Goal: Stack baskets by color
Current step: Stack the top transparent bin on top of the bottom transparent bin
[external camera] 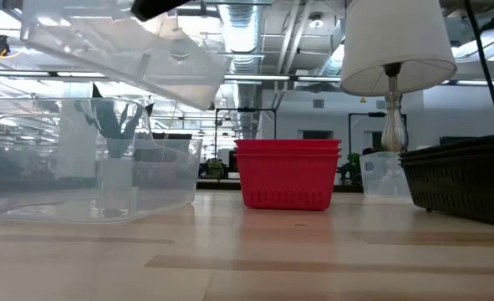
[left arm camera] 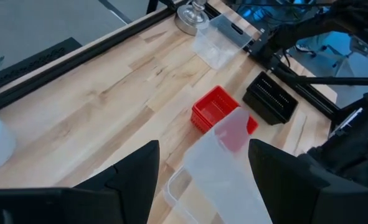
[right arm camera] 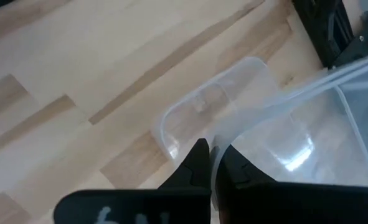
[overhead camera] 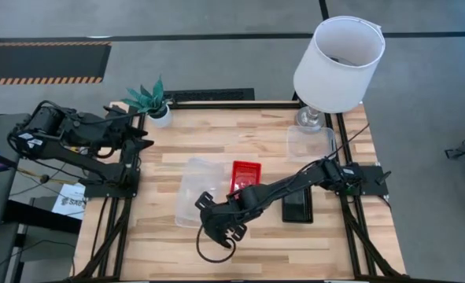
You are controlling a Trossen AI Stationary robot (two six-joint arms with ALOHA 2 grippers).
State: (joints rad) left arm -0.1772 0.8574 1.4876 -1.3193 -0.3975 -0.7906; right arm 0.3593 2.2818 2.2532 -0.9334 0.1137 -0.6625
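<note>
My right gripper (right arm camera: 213,152) is shut on a clear basket (external camera: 121,50), which hangs tilted above the table's middle. Right below it a second clear basket (external camera: 88,167) rests on its bottom on the wood. A stack of red baskets (overhead camera: 245,176) stands just right of them, and black baskets (overhead camera: 297,209) lie farther right. A third clear basket (overhead camera: 311,142) sits by the lamp's foot. My left gripper (left arm camera: 202,180) waits open over the table's far left corner, with nothing between its fingers. My right gripper pinches the rim of one wall (right arm camera: 216,144) of the clear basket, one finger inside and one outside. The fingers (right arm camera: 197,163) slant down from the table's near right side. The basket is lifted clear and tilted, hanging over the clear basket on the table (right arm camera: 208,102).
A lamp with a white shade (overhead camera: 339,63) stands at the far right corner. A small green plant in a white pot (overhead camera: 155,102) stands at the far left. Bare wood lies along the near edge (overhead camera: 295,251) and across the far middle.
</note>
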